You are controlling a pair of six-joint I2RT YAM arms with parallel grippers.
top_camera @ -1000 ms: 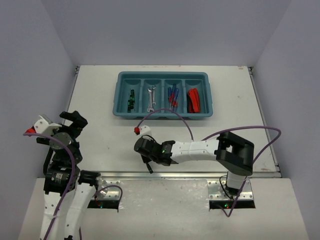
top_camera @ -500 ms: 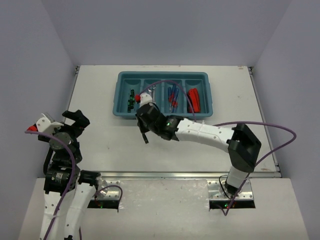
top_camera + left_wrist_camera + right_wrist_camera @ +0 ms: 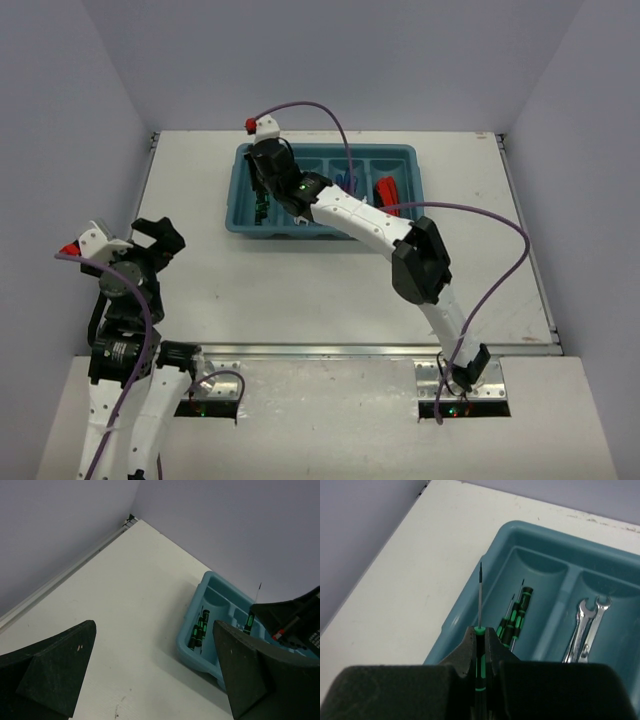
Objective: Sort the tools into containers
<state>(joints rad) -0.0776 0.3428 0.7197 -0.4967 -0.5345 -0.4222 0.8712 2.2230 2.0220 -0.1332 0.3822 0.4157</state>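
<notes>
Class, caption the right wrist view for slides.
Right gripper holds a precision screwdriver at the rim of the teal tray.

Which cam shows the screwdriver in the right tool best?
Right wrist: the held screwdriver sits dead centre, handle clamped in the right tool, shaft plain to see. Left wrist catches its shaft and part of its handle from afar. Top external: the right arm hides it.

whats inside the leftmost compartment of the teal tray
A few black-and-green precision screwdrivers lie there. The right tool, gripping another screwdriver, covers part of the compartment.
</notes>
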